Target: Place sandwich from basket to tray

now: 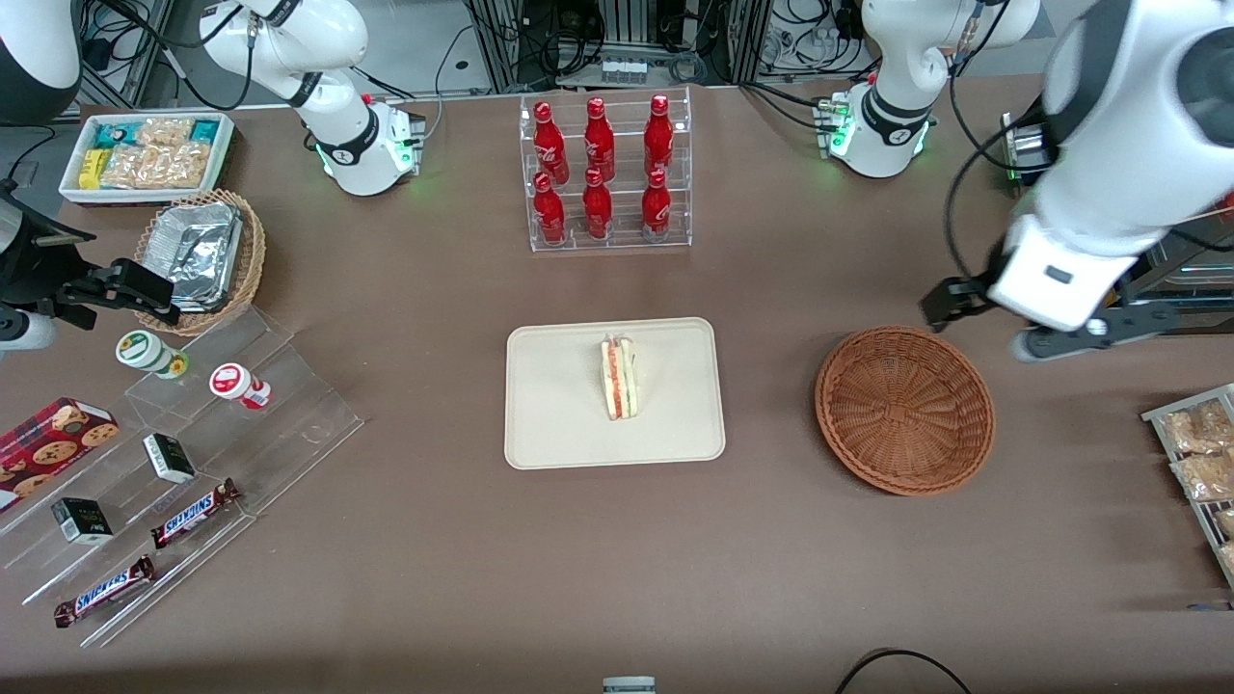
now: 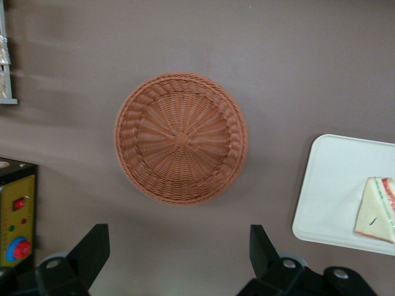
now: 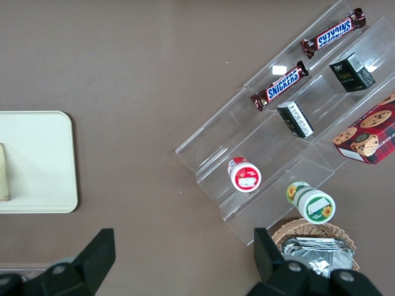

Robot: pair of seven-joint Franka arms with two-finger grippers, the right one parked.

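Note:
The sandwich stands on its edge in the middle of the cream tray, with the red, orange and green filling showing. The round reddish-brown basket is empty and lies beside the tray, toward the working arm's end of the table. My left gripper hangs open and empty high above the table, just farther from the front camera than the basket. In the left wrist view the open gripper is clear of the basket. The tray and sandwich show beside the basket.
A clear rack of red bottles stands farther from the front camera than the tray. A stepped acrylic stand with snacks, a tan basket of foil containers and a white snack bin lie toward the parked arm's end. A rack of packets sits at the working arm's end.

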